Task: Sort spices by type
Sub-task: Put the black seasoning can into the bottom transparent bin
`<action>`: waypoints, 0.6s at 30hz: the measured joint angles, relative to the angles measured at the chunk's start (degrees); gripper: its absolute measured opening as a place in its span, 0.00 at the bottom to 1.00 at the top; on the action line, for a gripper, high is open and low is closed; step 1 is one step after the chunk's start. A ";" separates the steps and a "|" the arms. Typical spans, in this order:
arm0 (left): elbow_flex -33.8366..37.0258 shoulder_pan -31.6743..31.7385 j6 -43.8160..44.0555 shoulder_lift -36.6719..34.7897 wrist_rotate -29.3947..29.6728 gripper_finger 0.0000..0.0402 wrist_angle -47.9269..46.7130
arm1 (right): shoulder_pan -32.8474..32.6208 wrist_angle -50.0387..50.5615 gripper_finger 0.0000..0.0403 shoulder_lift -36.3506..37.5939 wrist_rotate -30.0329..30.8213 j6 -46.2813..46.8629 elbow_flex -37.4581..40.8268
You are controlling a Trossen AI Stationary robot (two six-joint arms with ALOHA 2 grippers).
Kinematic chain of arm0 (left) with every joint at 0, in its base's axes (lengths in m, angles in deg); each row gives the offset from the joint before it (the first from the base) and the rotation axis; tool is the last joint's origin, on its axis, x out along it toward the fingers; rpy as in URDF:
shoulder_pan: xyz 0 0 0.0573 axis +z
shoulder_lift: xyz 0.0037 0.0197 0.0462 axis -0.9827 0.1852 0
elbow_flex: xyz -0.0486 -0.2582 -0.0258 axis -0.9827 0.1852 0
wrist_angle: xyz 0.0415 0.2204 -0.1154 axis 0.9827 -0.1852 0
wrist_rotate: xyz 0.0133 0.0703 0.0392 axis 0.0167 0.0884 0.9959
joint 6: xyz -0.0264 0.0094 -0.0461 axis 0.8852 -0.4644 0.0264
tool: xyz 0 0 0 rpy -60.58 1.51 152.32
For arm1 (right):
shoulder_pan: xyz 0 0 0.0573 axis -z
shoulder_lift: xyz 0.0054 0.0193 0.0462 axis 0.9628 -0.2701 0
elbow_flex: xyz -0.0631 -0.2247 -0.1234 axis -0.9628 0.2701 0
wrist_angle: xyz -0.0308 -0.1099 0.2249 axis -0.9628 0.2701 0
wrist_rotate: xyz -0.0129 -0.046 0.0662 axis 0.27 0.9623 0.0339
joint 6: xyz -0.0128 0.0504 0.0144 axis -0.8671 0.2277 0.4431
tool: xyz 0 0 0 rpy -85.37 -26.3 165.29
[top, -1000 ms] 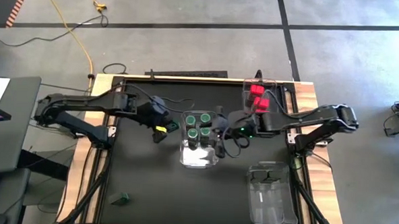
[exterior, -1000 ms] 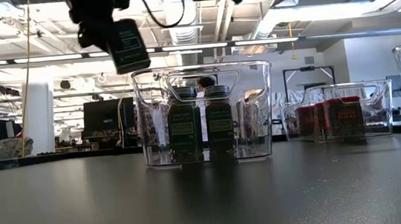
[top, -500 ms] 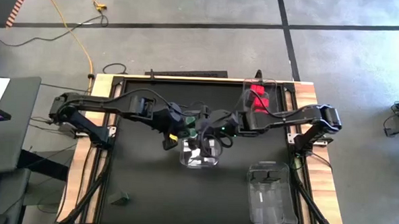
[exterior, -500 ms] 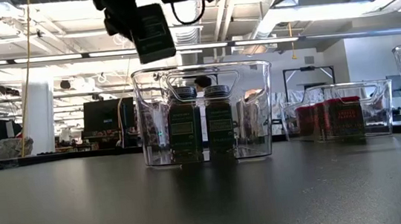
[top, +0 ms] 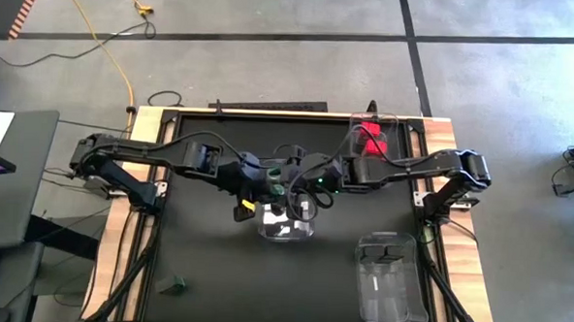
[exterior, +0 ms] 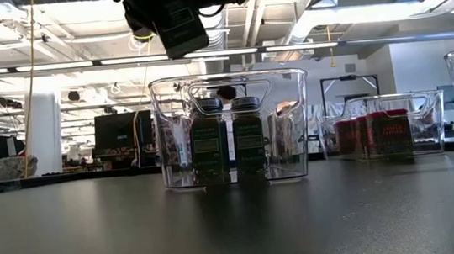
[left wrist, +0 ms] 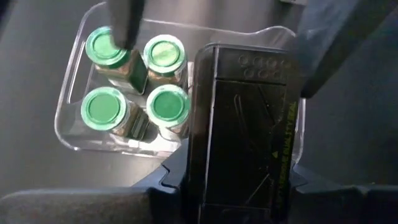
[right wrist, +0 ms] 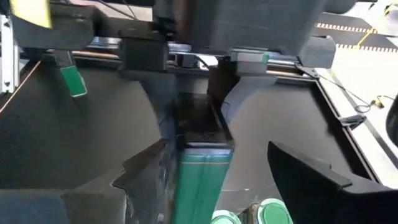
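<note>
**Both arms meet over the middle bin**

The left gripper (left wrist: 239, 180) has its jaws clamped on a dark blackish-green spice box (left wrist: 242, 130), held in the air above the clear bin (top: 286, 224) at the middle of the desk (top: 205, 264). Four green-topped jars (left wrist: 134, 84) stand in that bin. The right gripper (top: 301, 176) hangs close beside, jaws spread wide and holding nothing. Red boxes (top: 370, 140) sit in the far bin.
</note>
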 joint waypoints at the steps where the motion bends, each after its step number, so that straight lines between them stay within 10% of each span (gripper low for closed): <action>1: 0.00 -0.01 -0.29 0.00 0.01 0.28 0.09 | 0.11 -0.11 0.74 0.00 0.00 0.00 0.00; 18: 0.07 0.00 -4.55 0.02 1.95 0.28 3.71 | 1.48 0.46 0.64 0.00 -2.80 0.17 -0.04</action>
